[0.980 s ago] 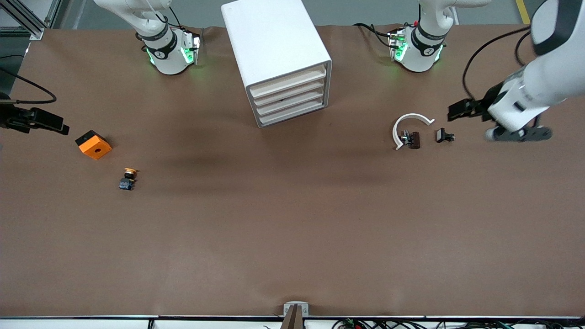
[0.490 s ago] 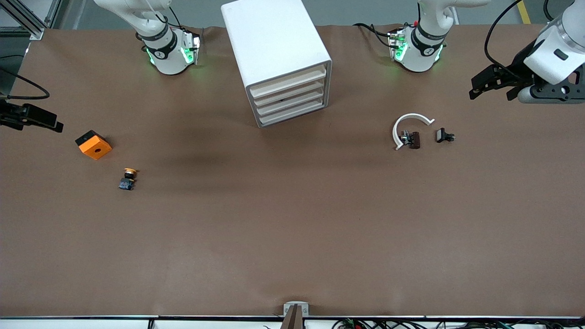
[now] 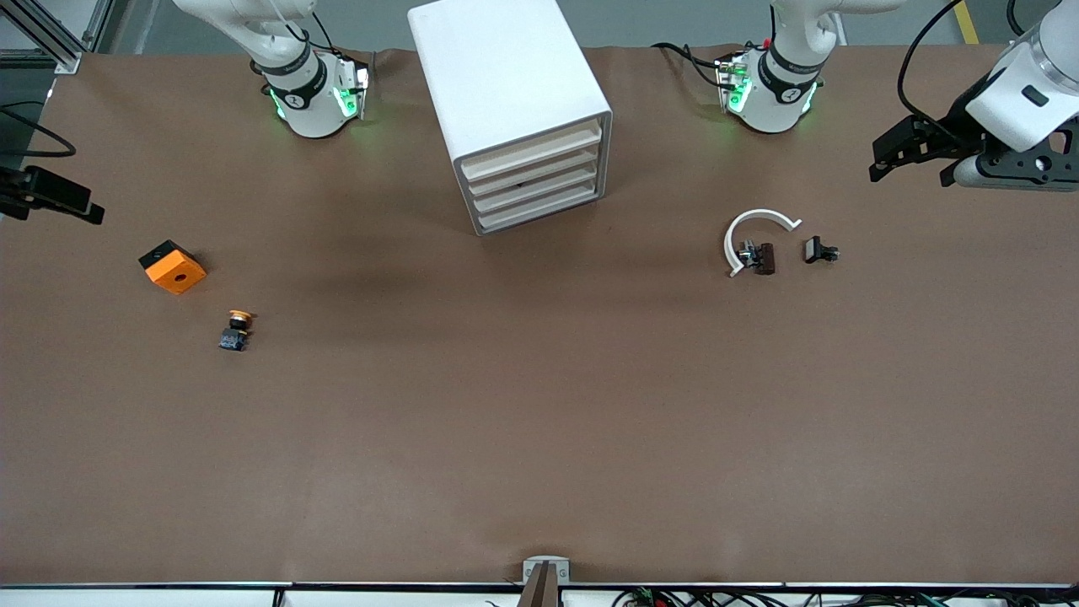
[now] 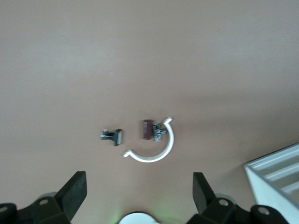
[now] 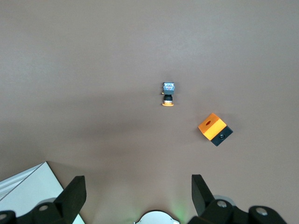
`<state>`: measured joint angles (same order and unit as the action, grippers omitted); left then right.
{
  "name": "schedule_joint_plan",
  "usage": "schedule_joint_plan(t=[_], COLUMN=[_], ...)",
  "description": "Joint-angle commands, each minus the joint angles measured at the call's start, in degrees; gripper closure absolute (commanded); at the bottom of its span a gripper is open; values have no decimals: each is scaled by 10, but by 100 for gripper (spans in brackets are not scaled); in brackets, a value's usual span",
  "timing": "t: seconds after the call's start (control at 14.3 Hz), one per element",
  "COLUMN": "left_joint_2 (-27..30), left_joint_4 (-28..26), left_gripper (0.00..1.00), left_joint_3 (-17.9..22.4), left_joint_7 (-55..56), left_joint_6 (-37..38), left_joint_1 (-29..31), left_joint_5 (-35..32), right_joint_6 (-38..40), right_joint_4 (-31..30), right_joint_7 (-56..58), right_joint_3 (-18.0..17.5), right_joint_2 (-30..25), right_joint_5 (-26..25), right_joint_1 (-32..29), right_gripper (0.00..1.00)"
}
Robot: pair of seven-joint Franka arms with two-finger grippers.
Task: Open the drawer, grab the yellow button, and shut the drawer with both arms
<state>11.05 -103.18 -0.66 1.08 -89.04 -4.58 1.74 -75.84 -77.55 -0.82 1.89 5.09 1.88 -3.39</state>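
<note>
four drawers shut, button out on the table

all four fronts flush in the cabinet (image 3: 514,110); top drawer (image 3: 531,150) closed, no handle or lip to make out. button (image 3: 236,330) not inside at all: lying on its side on the bare table, toward the right arm's end, nearer the front camera than the orange block (image 3: 172,266), well apart from the cabinet.

risks, as judged from here: mistaking the block for the button, same orange. hooking a lower drawer instead of the top one, fronts stacked close and alike. sliding the whole cabinet on a one-armed pull, hence the likely need for bracing with the second arm. tipping or rolling the small button on a pinch across its round cap.

right gripper (image 3: 50,201) at the table's edge over the right arm's end, fingers spread wide, empty, partly cut off in the front view. left gripper (image 3: 915,152) over the left arm's end, released too, holding nothing, above the white ring (image 3: 754,236) and small dark parts (image 3: 819,250).

drawer contents hidden.
</note>
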Motion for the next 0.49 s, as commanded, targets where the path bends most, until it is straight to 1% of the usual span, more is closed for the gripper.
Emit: schedule_joint_plan(t=[0.0,0.21,0.28,0.42], left_joint_2=[-5,-9,-13,-15], left_joint_4=[23,27,32,36], left_gripper=[0,0,0,0], left_joint_3=[0,-1,-3,-4], left_joint_7=[-41,-22,0,18], left_joint_6=[23,23,23,23], left_joint_1=[3,1,0,-1], left_joint_5=[-23,-19,-20,-20], right_joint_6=[-8,-36,-43,-46], right_joint_4=[-55,-111,-127,-136], right_joint_7=[-9,-9,-8,-8], right_joint_3=[-4,-5,-5,-3], right_joint_2=[-44,-92,-108,-126], right_joint_5=[9,9,9,9], right_joint_1=[-16,-19,-19,-12], right_gripper=[0,0,0,0])
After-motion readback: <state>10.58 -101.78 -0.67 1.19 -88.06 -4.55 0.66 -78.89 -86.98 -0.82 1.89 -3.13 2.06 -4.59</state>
